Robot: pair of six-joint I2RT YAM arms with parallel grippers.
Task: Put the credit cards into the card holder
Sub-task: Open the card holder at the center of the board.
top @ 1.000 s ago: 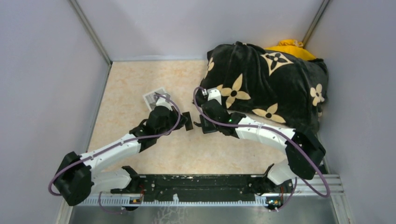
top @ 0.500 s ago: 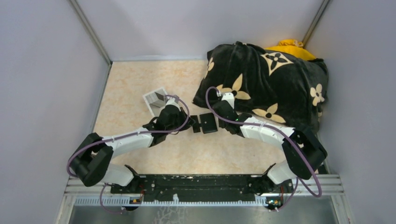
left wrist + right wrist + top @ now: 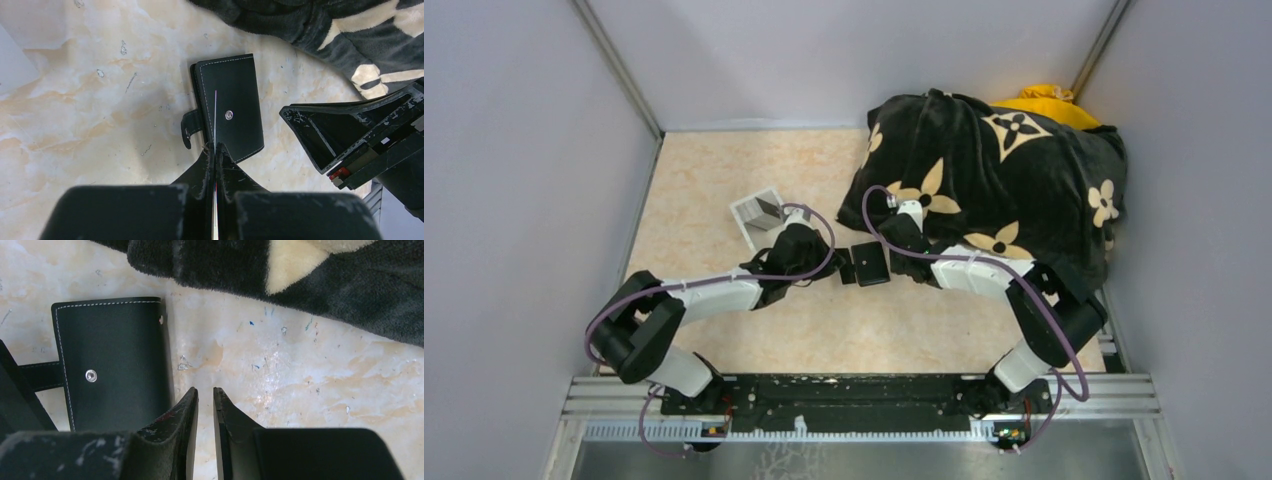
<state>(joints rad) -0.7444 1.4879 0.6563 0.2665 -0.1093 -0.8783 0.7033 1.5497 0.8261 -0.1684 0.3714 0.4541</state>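
Note:
The black card holder (image 3: 869,264) lies closed on the marble table between my two grippers, its strap tab (image 3: 191,129) sticking out to the side. My left gripper (image 3: 215,146) is shut on a thin credit card (image 3: 215,112), seen edge-on, which reaches out over the card holder (image 3: 232,107). My right gripper (image 3: 205,390) is almost fully shut and empty, with only a thin gap. It sits at the right edge of the card holder (image 3: 112,360), its left finger over the holder's corner. No other card shows.
A big black flower-patterned cushion (image 3: 994,185) fills the back right, close behind the right gripper, with a yellow thing (image 3: 1044,97) behind it. A pale grey tray-like box (image 3: 757,212) lies just behind the left gripper. Grey walls enclose the table at the back, left and right.
The left gripper has moved forward and right with the card, up to the card holder. The right gripper has shifted to the holder's right edge. The holder now lies flat.

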